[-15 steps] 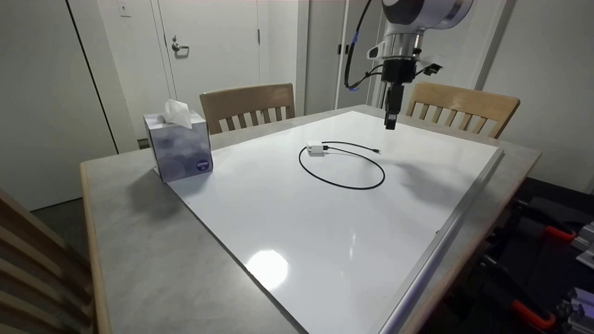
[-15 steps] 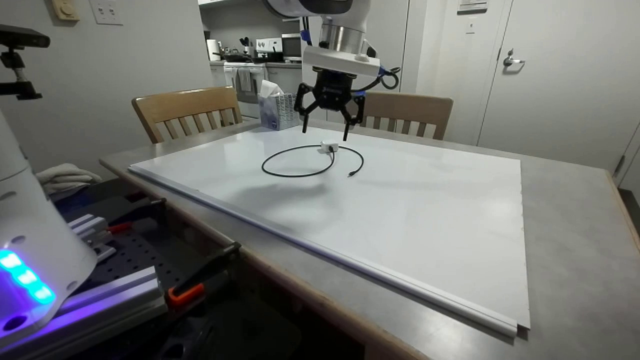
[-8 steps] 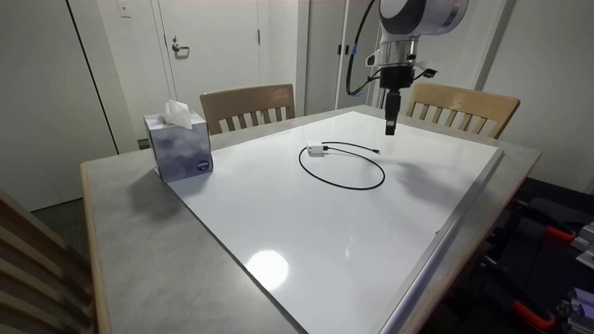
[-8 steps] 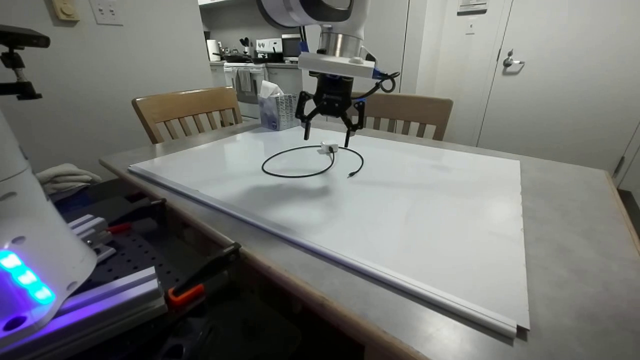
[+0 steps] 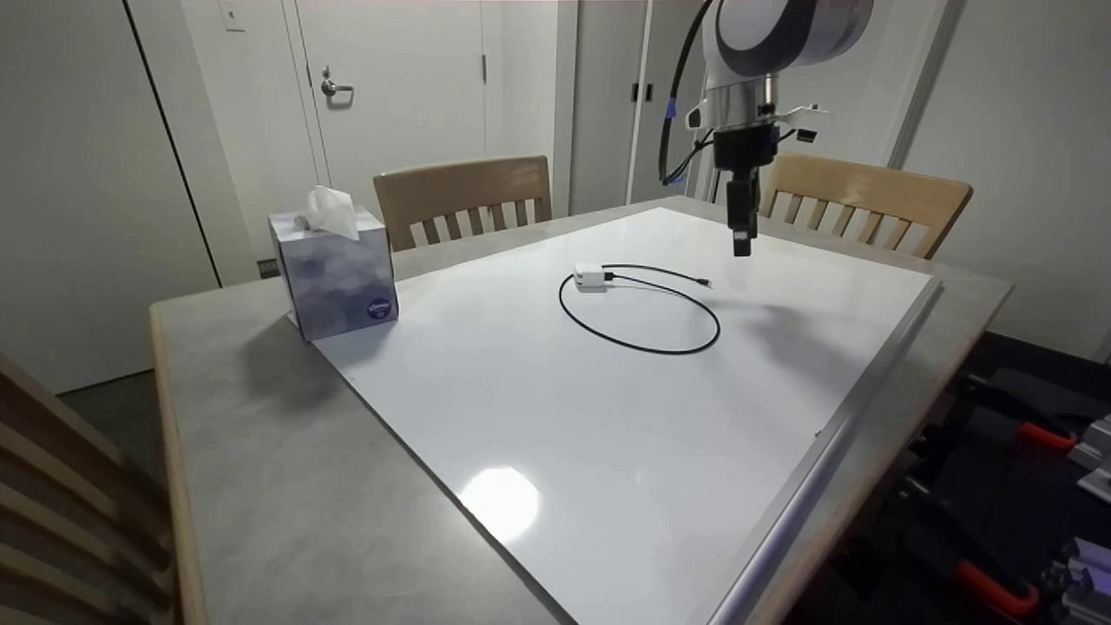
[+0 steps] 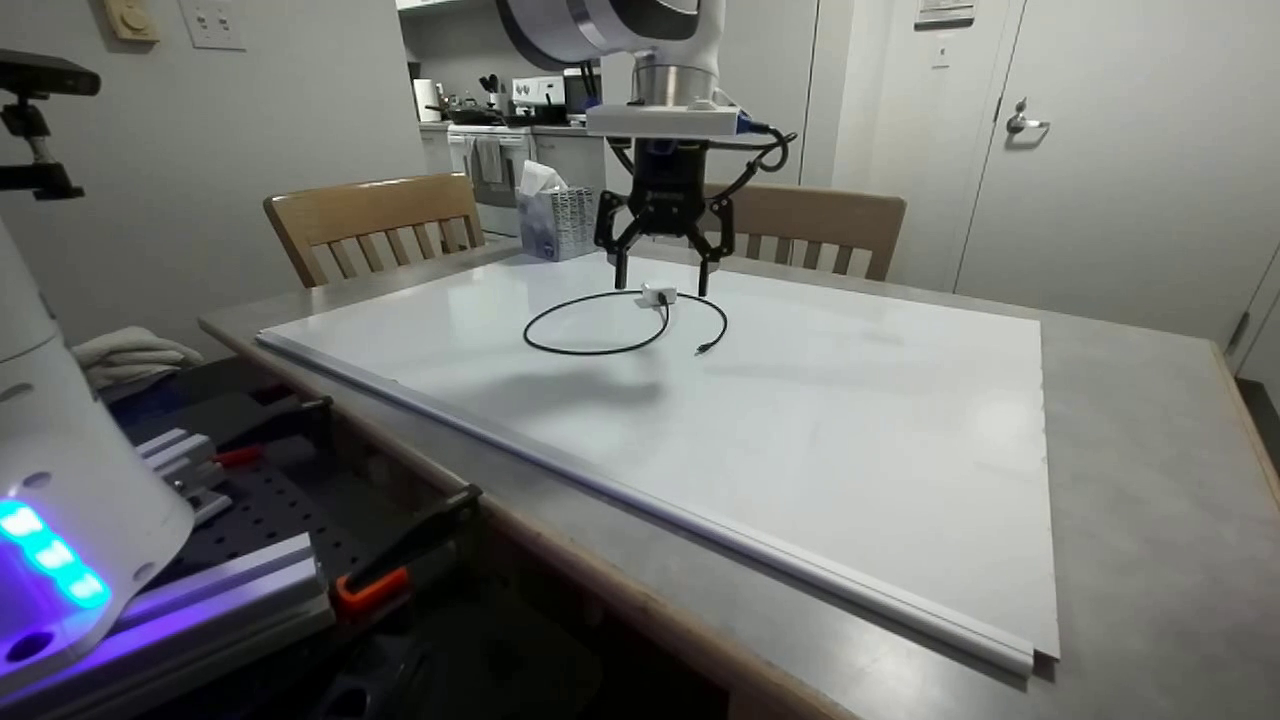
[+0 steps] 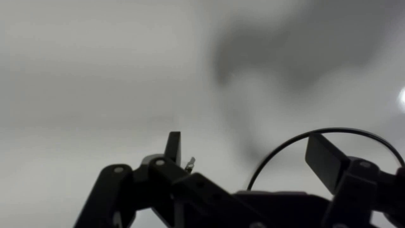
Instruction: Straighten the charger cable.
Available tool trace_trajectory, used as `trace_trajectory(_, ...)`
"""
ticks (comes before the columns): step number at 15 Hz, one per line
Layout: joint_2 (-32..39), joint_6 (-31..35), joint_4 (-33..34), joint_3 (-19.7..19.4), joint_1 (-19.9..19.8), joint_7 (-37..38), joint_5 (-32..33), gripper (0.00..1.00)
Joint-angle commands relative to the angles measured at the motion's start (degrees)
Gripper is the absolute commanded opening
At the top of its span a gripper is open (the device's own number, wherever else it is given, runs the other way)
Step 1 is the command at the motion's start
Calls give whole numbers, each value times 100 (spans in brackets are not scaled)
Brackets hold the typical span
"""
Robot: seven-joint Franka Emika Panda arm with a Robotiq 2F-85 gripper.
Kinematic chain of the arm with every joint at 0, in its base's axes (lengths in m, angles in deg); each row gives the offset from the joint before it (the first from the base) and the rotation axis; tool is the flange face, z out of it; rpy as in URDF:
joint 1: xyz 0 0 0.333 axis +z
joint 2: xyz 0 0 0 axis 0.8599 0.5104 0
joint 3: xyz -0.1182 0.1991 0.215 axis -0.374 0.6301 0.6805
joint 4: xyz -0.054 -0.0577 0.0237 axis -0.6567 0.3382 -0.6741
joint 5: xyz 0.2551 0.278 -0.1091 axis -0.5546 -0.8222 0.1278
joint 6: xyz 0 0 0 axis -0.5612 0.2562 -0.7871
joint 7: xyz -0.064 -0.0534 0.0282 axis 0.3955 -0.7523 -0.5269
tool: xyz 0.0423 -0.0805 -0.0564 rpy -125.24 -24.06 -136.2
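Straightening looks wholly undone: the black charger cable (image 5: 664, 351) lies looped, the empty hand (image 6: 662, 290) spread above the tabletop (image 6: 1150, 500).

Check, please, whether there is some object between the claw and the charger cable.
Nothing visible stands between them: the open claw hangs above the white board, where the charger cable lies with the white adapter at one end.

There's the gripper (image 7: 246, 148), fingers (image 7: 326, 158) well apart, the black cable (image 7: 338, 129) arcing behind one, a metal-tipped plug (image 7: 190, 163) peeking past the other.
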Motion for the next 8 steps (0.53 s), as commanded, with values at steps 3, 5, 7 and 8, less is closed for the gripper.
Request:
trace_trajectory(3,244,-5,107,2,-28,673,655,100)
trace_trajectory(5,175,1059,-250,-18,-112,783,717,100)
trace_trajectory(7,210,1981,-487,-115,-97,997,842,100)
trace_trajectory(8,236,2267,-548,-184,-69,1125,917,100)
